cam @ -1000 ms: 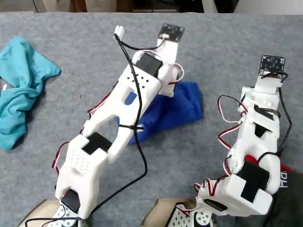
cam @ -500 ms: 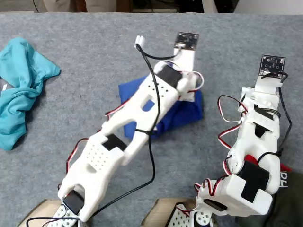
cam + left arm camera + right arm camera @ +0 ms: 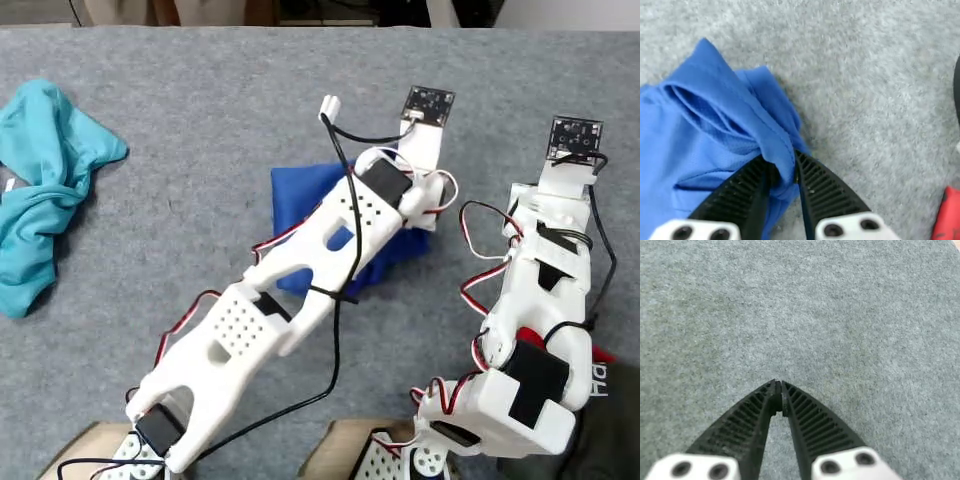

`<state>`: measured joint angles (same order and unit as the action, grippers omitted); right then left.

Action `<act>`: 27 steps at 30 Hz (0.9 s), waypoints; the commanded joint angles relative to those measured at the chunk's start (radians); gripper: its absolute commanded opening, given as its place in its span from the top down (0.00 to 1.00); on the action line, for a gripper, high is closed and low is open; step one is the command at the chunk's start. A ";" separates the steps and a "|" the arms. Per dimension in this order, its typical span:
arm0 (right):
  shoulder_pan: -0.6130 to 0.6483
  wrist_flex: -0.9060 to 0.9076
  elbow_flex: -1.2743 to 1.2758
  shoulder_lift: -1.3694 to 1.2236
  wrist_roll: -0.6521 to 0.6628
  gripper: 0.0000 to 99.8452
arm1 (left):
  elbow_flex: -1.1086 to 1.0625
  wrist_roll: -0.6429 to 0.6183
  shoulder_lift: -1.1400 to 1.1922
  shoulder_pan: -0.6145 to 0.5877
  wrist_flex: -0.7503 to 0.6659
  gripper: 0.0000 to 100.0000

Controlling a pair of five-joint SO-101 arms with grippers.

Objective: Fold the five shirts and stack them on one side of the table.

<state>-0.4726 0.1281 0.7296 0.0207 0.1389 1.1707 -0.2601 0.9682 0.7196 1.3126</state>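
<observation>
Left gripper: the left gripper (image 3: pixel 794 172) was clamped on a bunched hem of the blue shirt (image 3: pixel 300 200), the cloth pinched between its ribbed jaws
Right gripper: the right gripper (image 3: pixel 779 390) had its jaws closed together on nothing, poised over bare grey surface (image 3: pixel 180 100)
Blue shirt: lay crumpled at the centre of the high view, partly under the left arm (image 3: pixel 300 300), with the gripped edge at its right side
Teal shirt: the teal shirt (image 3: pixel 45 190) sat in a loose heap at the left edge of the high view, well apart from both arms
Step in hand: it looked like the handling of the blue shirt, by a fold or a drag of its edge; the shirt was not yet flat or neatly folded
Next move: probably needed the pinched edge carried across the shirt and laid down without dragging the whole bundle along, since the cloth was wadded and likely to slide on the surface
Right arm: the right arm (image 3: pixel 540 290) stood at the right of the high view, beside the blue shirt but not touching it
Other things: a red item (image 3: pixel 600 355) and a dark cloth (image 3: pixel 610 430) showed at the lower right edge; whether either was a shirt could not be told
In the way: the left arm itself covered much of the blue shirt from above
</observation>
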 commanded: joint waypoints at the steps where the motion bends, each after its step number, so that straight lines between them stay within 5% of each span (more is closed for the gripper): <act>1: -0.018 -0.012 -0.050 -0.002 -0.009 1.00 | 0.089 -0.005 0.004 0.034 -0.014 0.98; 7: -0.018 0.008 -0.054 -0.002 -0.009 1.00 | 0.115 -0.003 0.038 0.034 -0.009 0.97; 12: -0.016 0.037 -0.065 -0.002 -0.009 1.00 | 0.115 -0.023 0.030 0.026 0.023 0.82; 16: -0.018 0.094 -0.102 -0.008 -0.009 1.00 | 0.117 -0.068 0.028 0.017 0.025 0.80; 23: -0.016 0.100 -0.104 -0.010 -0.009 1.00 | 0.216 -0.069 0.028 -0.144 0.155 0.82; 27: -0.012 0.101 -0.102 -0.008 -0.009 1.00 | 0.374 -0.068 0.038 -0.308 0.301 0.96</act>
<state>-0.4726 0.2248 0.6790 0.0084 0.1389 1.4147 -0.3245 1.0234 0.5324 1.5290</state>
